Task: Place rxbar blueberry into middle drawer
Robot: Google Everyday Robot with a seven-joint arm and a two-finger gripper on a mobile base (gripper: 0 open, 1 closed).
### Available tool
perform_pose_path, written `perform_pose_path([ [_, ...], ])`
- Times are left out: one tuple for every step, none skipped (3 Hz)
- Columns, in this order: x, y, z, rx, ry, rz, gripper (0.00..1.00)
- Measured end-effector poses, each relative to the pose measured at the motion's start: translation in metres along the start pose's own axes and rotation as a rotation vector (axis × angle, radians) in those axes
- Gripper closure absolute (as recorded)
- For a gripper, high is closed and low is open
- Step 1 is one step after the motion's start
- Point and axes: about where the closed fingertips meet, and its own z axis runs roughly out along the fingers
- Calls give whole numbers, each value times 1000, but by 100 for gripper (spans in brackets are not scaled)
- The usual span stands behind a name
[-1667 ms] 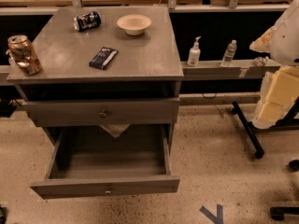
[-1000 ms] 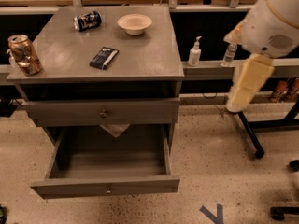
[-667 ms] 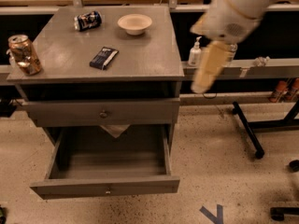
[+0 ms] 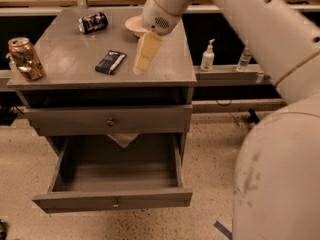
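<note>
The rxbar blueberry (image 4: 111, 62), a dark flat bar with a light label, lies on the grey cabinet top (image 4: 70, 76), near the middle. My gripper (image 4: 140, 64) hangs from the white arm that reaches in from the right. It is just right of the bar, tip well above the top and apart from the bar, holding nothing. The middle drawer (image 4: 112, 200) stands pulled out below, its inside bare, with a small knob on its front. The like-fronted drawer above it (image 4: 110, 120) is closed.
A crushed blue can (image 4: 93, 22) lies at the back of the top. A bronze can (image 4: 25, 59) stands at the left edge. A white bowl (image 4: 131, 25) is partly hidden behind the arm. Two bottles (image 4: 207, 56) stand on a shelf to the right. White paper (image 4: 122, 139) hangs under the closed drawer.
The arm has swung from the right side leftward over the cabinet top, and the gripper now sits beside the bar. The bar, cans, bowl and drawers have not moved.
</note>
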Motion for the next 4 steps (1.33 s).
perform_pose_path([
  [-11,-45,50,71,-57,117,0],
  [-15,-66,85,77,-102,199,0],
  [-29,-74,117,40,-143,246,0],
  [-37,-74,145,-16,-170,266,0],
])
